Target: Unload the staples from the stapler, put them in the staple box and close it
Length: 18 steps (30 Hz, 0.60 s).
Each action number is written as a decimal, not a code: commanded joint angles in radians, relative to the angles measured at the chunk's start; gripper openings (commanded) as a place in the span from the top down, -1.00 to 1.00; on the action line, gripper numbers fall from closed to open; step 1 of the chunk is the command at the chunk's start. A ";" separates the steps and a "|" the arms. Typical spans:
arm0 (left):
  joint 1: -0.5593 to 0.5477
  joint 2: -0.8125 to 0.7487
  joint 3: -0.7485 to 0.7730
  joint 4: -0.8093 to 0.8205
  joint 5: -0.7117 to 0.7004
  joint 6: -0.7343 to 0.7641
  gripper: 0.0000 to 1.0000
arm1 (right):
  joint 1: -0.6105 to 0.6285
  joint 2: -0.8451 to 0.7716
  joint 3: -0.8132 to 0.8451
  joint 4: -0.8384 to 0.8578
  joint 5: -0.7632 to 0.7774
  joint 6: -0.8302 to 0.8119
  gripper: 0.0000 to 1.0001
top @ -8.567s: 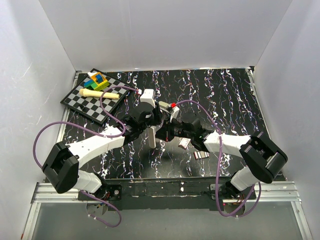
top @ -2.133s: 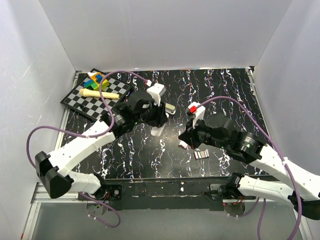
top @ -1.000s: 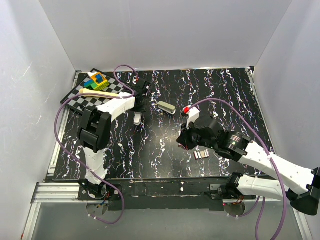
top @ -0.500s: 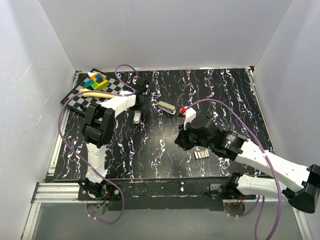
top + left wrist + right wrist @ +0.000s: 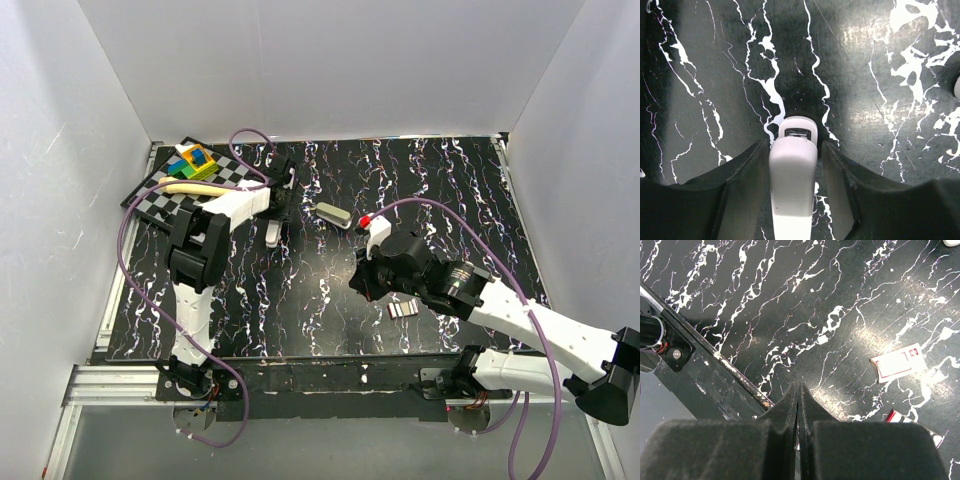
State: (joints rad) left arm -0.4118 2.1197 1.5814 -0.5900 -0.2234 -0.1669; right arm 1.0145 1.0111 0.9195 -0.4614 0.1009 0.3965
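Observation:
The stapler [image 5: 272, 235], a slim white bar, lies on the black marbled table at the back left. My left gripper [image 5: 280, 212] reaches over it. In the left wrist view the stapler [image 5: 793, 185] sits between my two dark fingers, with a narrow gap on each side, so the jaws are open around it. My right gripper [image 5: 360, 283] hangs well above the middle of the table. Its fingers are pressed together and empty [image 5: 797, 388]. A small strip of staples [image 5: 402, 309] lies just right of it.
A grey-white oblong piece [image 5: 333, 213] lies between the two grippers. A chessboard [image 5: 160, 205] at the back left carries coloured blocks [image 5: 193, 160] and a cream stick [image 5: 190, 185]. A white card with a red outline [image 5: 897, 367] lies near my right gripper. The table's front edge [image 5: 715, 357] is close.
The left gripper carried the stapler from mid-table to the back left, where it has lain for the last second. The right gripper has moved to the right.

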 commanded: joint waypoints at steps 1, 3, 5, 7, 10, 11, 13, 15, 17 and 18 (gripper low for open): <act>0.010 -0.009 0.043 0.025 0.015 0.021 0.01 | -0.002 0.004 0.021 0.030 -0.004 0.004 0.91; 0.010 -0.007 0.046 0.027 0.018 0.027 -0.05 | -0.002 0.004 0.025 0.027 -0.001 0.004 0.90; 0.010 -0.012 0.046 0.030 0.021 0.033 -0.12 | -0.002 0.004 0.027 0.023 0.002 0.001 0.88; 0.010 -0.018 0.052 0.030 0.022 0.043 -0.17 | -0.002 -0.002 0.030 0.017 0.005 -0.001 0.85; 0.010 -0.046 0.058 0.030 0.013 0.050 -0.20 | -0.002 -0.003 0.041 0.006 0.014 -0.008 0.82; 0.010 -0.058 0.060 0.029 0.012 0.056 -0.21 | -0.002 -0.003 0.045 0.001 0.020 -0.011 0.79; 0.008 -0.098 0.068 0.019 0.003 0.061 -0.24 | -0.002 -0.003 0.058 -0.010 0.029 -0.013 0.71; 0.010 -0.138 0.068 0.012 0.007 0.069 -0.24 | -0.004 -0.012 0.061 -0.010 0.030 -0.010 0.60; 0.008 -0.179 0.065 0.012 0.021 0.079 -0.24 | -0.005 -0.019 0.062 -0.011 0.037 -0.010 0.51; 0.010 -0.197 0.063 0.012 0.030 0.084 -0.24 | -0.007 -0.022 0.062 -0.013 0.045 -0.010 0.46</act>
State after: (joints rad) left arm -0.4076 2.0830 1.6058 -0.5835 -0.2096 -0.1143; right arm 1.0142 1.0149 0.9291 -0.4767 0.1120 0.3901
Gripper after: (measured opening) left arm 0.619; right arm 0.231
